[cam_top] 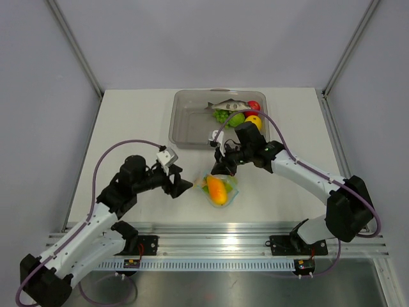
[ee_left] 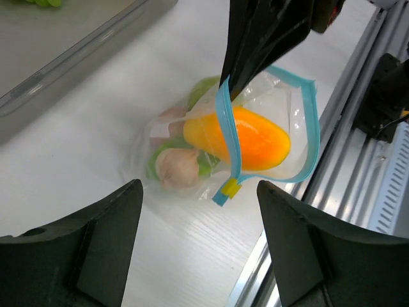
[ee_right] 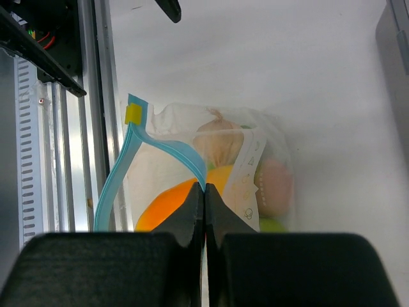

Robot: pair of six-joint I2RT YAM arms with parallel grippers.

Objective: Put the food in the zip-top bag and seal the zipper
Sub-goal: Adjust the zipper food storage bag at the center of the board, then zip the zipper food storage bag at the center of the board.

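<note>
The clear zip-top bag (cam_top: 222,190) lies near the table's front edge with its mouth open. Inside are an orange-yellow mango (ee_left: 255,139), a pale garlic-like bulb (ee_left: 177,166), green pieces (ee_left: 203,89) and a pinkish egg (ee_right: 275,185). My right gripper (cam_top: 223,168) is shut on one lip of the light blue zipper (ee_right: 172,153) and lifts it; the mango sits in the mouth behind my fingertips (ee_right: 195,201). The zipper's other lip (ee_left: 310,128) bows away. My left gripper (cam_top: 186,187) is open and empty, just left of the bag, its fingers (ee_left: 96,243) apart from the yellow end tab (ee_left: 230,187).
A rigid clear grey tray (cam_top: 185,128) stands behind the bag, holding a toy fish (cam_top: 230,105), green pieces (cam_top: 223,116), a red piece (cam_top: 254,105) and a yellow one (cam_top: 254,120). The aluminium rail (cam_top: 217,233) runs close in front of the bag.
</note>
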